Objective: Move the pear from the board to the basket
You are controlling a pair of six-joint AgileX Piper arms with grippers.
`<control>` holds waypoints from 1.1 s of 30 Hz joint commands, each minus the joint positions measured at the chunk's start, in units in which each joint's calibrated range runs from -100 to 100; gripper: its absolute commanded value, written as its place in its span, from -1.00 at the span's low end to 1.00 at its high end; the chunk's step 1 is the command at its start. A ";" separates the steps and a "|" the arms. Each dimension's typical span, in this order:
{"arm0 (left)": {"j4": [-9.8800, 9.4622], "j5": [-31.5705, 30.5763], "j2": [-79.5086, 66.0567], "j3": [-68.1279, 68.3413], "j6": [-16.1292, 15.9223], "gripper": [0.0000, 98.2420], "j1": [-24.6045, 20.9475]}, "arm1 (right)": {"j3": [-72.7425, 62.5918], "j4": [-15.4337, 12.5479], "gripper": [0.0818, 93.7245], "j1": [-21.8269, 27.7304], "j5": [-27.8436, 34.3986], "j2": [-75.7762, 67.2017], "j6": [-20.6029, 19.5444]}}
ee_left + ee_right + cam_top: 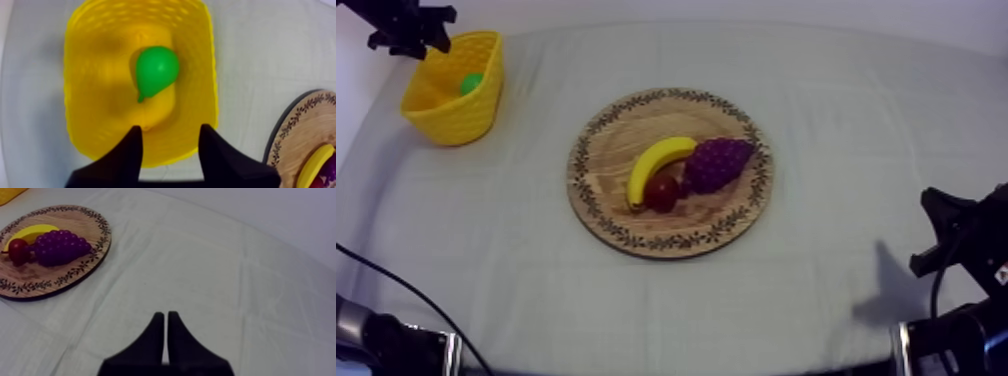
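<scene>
The yellow basket (456,120) leaves the pear (156,70) visible from above. The pear lies inside on its side, narrow end toward the left hand (171,131), which hovers released and empty. The right hand (166,315) is clenched above the tabletop (225,263).

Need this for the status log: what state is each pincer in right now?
Left pincer: open, empty, over the basket with the pear inside.
Right pincer: closed, holding nothing.
</scene>
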 commanded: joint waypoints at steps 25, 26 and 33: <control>0.49 -13.96 -42.86 32.43 -1.11 -0.94 1.88 | -0.05 -0.01 -0.99 -0.03 0.04 -0.04 0.02; 0.43 -14.66 -44.25 34.03 -1.21 -0.96 1.90 | -0.05 -0.01 -0.99 -0.03 0.04 -0.04 0.02; -0.15 -19.14 -55.08 45.67 -2.85 -1.00 1.99 | -0.05 -0.01 -0.99 -0.03 0.04 -0.04 0.02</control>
